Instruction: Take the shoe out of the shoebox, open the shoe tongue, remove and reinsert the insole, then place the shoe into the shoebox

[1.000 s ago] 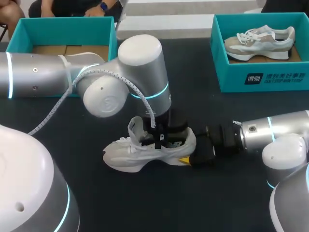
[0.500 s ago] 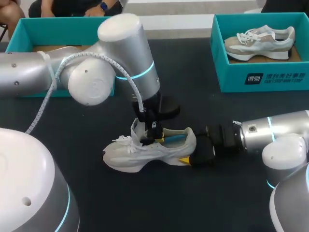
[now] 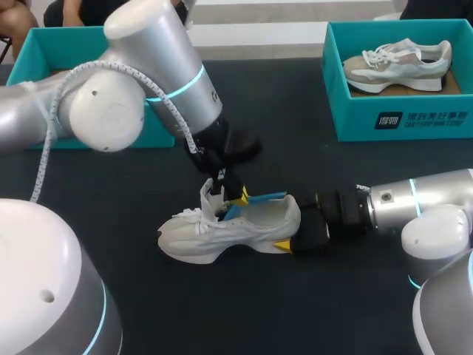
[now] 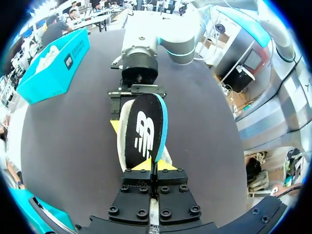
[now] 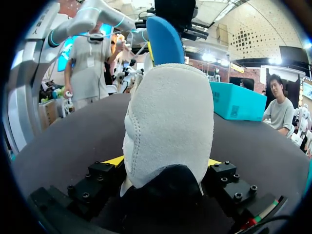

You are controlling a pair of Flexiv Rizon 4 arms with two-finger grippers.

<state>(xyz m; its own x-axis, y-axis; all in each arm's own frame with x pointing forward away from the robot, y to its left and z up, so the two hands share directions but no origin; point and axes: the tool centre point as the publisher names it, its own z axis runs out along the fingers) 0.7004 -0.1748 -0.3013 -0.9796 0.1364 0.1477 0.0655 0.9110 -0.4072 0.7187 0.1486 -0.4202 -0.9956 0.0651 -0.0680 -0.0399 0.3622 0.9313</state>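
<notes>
The white shoe [image 3: 222,231] lies on its sole near the middle of the dark table [image 3: 251,314], toe to the left, heel to the right. It is outside both of the 2 teal boxes.

The right gripper [image 5: 164,161] comes in low from the right and is clamped on the heel, 1 yellow-tipped finger pressed against each side of the grey suede.

The left arm reaches down from the far left. Its gripper [image 4: 152,165] is pinched tight on the middle of the insole [image 3: 260,198], which is black on top with a blue edge. The toe end is still down inside the shoe, under the raised tongue, while the heel end lies along the collar, tilted up out of the shoe.

The left shoebox [image 3: 96,43] stands at the far left edge, behind the left arm. The right shoebox [image 3: 414,122] sits at the far right, well apart from the grippers, with a 2nd shoe [image 3: 399,63] lying inside it.
</notes>
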